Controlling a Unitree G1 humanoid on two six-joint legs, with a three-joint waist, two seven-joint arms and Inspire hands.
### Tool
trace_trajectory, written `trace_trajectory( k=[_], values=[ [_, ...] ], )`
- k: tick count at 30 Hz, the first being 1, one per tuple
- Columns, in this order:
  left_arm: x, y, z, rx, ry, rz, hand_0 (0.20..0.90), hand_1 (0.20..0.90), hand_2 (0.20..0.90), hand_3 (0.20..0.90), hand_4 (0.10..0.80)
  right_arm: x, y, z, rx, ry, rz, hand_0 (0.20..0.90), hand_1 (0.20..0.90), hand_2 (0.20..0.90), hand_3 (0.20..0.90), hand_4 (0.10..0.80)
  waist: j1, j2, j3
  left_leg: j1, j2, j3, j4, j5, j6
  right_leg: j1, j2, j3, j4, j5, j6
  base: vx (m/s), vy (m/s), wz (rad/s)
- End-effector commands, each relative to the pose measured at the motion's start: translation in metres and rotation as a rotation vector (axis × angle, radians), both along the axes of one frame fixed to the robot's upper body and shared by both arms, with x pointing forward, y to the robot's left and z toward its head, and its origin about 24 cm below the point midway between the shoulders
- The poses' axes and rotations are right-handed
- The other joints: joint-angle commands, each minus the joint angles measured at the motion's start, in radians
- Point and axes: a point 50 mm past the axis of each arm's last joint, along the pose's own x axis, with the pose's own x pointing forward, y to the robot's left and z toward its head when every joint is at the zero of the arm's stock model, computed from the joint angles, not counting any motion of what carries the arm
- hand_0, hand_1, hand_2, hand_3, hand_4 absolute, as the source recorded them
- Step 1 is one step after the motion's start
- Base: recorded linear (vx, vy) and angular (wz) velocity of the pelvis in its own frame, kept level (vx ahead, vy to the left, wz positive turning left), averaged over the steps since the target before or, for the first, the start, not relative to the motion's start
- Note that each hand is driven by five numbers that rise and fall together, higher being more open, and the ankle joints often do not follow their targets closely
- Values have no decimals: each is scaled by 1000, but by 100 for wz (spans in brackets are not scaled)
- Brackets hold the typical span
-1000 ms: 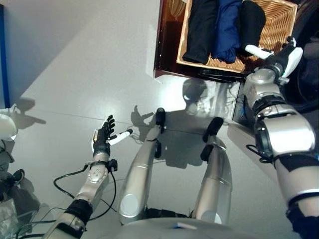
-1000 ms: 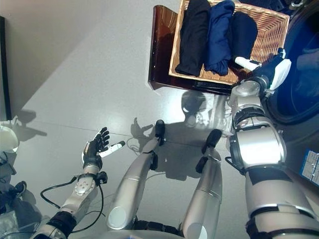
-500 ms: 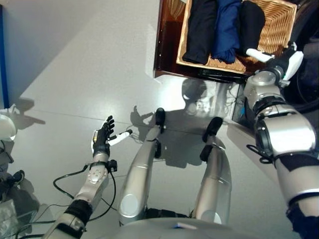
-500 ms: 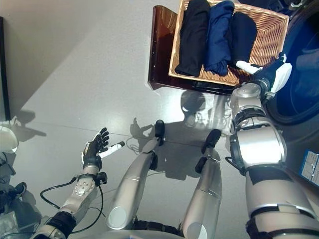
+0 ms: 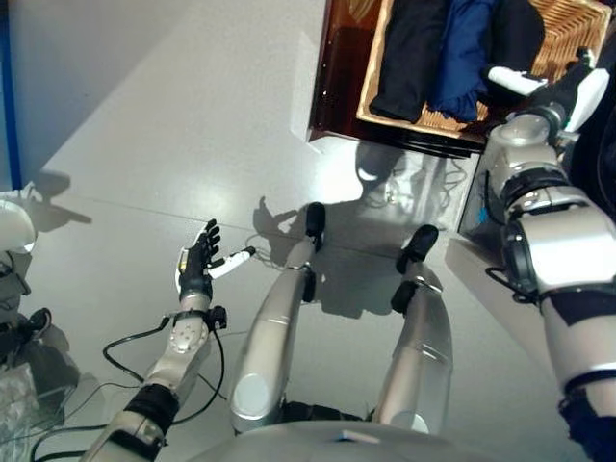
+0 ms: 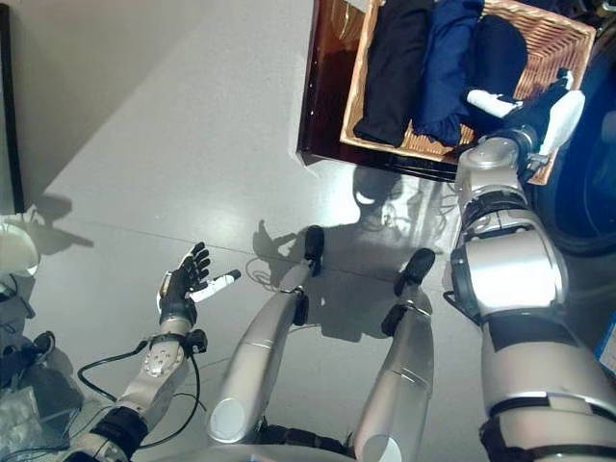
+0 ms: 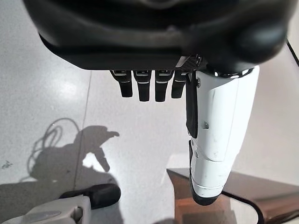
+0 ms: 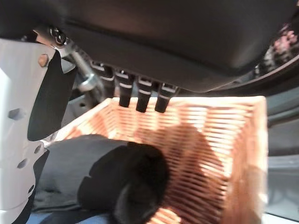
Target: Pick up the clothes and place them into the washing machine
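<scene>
A wicker basket stands on a dark brown low table at the far right. Three folded garments lie in it side by side: a black one, a navy one and another black one. My right hand hovers open over the basket's near right corner, its white-covered thumb over the right black garment. In the right wrist view that black garment lies just past my straight fingers, untouched. My left hand hangs open and empty above the floor at the lower left.
The washing machine's dark round opening shows at the right edge, beside the basket. The low table's corner appears in the left wrist view. White and grey objects lie at the far left edge on the grey floor.
The whole picture has shifted, so the basket and table sit further right and higher. My right hand has reached slightly further over the basket. The left hand has kept its pose.
</scene>
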Motion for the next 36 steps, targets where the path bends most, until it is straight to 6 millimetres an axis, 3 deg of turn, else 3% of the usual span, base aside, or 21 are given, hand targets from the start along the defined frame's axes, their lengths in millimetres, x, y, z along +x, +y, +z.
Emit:
trace_trajectory(
  k=[1,2,3,4,8,9,10,11,12,13,29,36],
  values=[
    [-6,33,13,59,-71,88,900,900,900,900,800,-13,-20,59,-146,-136,-77,842,842,842,842,759,22,22,-26,-61,-4,13,125,-155,-84,36,1,-2,33,-132,32,1,11,7],
    [-6,33,14,62,-76,85,900,900,900,900,800,-14,-22,62,-153,-132,-84,730,730,730,730,678,25,24,-28,-61,-4,11,120,-154,-84,35,-1,-2,33,-131,33,0,0,0],
    [-5,33,16,60,-84,83,900,900,900,900,800,-15,-23,66,-161,-131,-89,488,488,488,488,506,28,25,-28,-62,-6,10,115,-152,-85,34,-1,-4,29,-129,34,0,0,0],
    [-5,34,17,55,-91,87,900,900,900,900,800,-16,-24,69,-175,-126,-90,395,395,395,395,439,34,27,-30,-64,-7,9,110,-148,-87,32,-4,-5,25,-127,34,0,0,0],
    [-5,34,20,54,-103,79,900,900,900,900,800,-22,-34,78,-200,-110,-114,389,389,389,389,435,51,37,-33,-72,-10,1,98,-135,-91,27,-6,-10,18,-125,37,-5,-4,3],
    [-5,35,21,56,-105,76,900,900,900,900,800,-22,-35,78,-204,-101,-114,442,442,442,442,473,54,39,-34,-74,-11,0,97,-133,-92,25,-6,-9,19,-127,36,4,-9,11],
    [-5,35,22,58,-110,71,900,900,900,900,800,-23,-37,78,-213,-91,-115,420,420,420,420,457,57,41,-36,-75,-11,-2,95,-132,-93,24,-6,-9,20,-128,35,6,-10,13],
    [-5,35,22,59,-112,67,900,900,900,900,800,-24,-38,78,-218,-78,-119,310,310,310,310,378,60,43,-37,-77,-11,-4,94,-130,-93,22,-8,-9,20,-130,36,6,-11,10],
    [-6,35,23,57,-113,68,900,900,900,900,800,-24,-39,78,-222,-74,-121,293,293,293,293,367,62,44,-38,-77,-12,-6,91,-129,-93,22,-8,-9,20,-131,36,5,-2,6],
    [-6,36,23,53,-113,72,900,900,900,900,800,-25,-41,79,-224,-75,-124,200,200,200,200,300,65,45,-39,-77,-13,-8,90,-128,-92,19,-9,-10,23,-131,36,3,4,4],
    [-12,39,17,56,-85,79,900,900,900,900,800,-24,-42,69,-215,-49,-119,200,200,200,200,300,65,62,-33,-83,-16,-7,87,-119,-88,0,-9,1,46,-137,33,-2,4,1],
    [-14,39,12,75,-59,68,900,900,900,900,800,-22,-43,50,-155,-57,-114,200,200,200,200,300,51,59,-41,-52,-13,0,83,-119,-91,25,-7,5,42,-134,33,1,-1,-1]
  ],
)
